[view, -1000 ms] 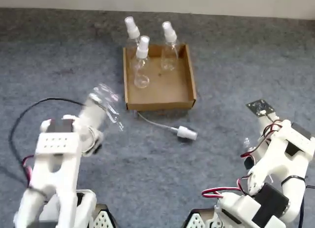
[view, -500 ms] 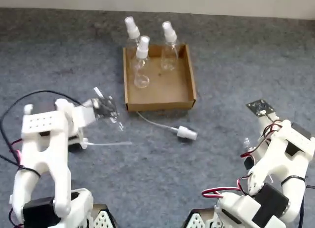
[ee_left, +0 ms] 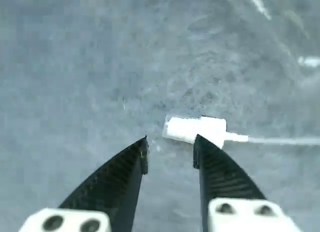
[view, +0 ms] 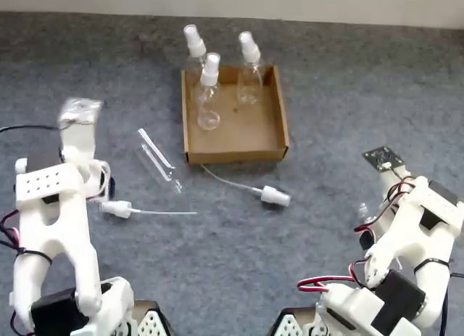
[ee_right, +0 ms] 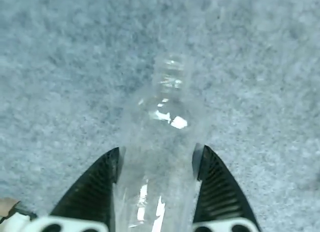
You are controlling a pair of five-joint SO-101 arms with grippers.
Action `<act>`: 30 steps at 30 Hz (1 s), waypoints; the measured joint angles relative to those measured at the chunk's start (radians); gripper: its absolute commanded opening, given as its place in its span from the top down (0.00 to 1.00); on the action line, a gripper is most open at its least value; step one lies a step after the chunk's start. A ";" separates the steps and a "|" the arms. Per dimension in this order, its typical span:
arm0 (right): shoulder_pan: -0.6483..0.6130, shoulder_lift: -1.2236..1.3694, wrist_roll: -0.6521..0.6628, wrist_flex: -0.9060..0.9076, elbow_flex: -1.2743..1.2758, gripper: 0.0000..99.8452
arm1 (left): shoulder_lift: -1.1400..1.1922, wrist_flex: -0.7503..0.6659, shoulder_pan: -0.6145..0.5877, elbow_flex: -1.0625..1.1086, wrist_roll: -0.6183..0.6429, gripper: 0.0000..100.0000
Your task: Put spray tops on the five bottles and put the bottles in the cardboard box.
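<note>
Presently left fingers hang spread near a spray top; right fingers pinch a clear bottle.

Both arms are white plastic. The left arm trails a black cable; the right arm carries red wires and a dark circuit board. The left claw and right claw have black ribbed fingers.
</note>
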 measured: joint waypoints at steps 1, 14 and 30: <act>0.000 0.000 0.000 0.000 0.000 0.99 | 0.005 0.000 0.000 0.014 0.087 0.72; 0.000 0.000 0.005 -0.002 0.002 0.99 | 0.009 -0.161 0.114 0.224 0.371 0.78; 0.000 0.000 0.005 -0.002 0.002 0.99 | 0.009 -0.405 0.120 0.282 0.101 0.84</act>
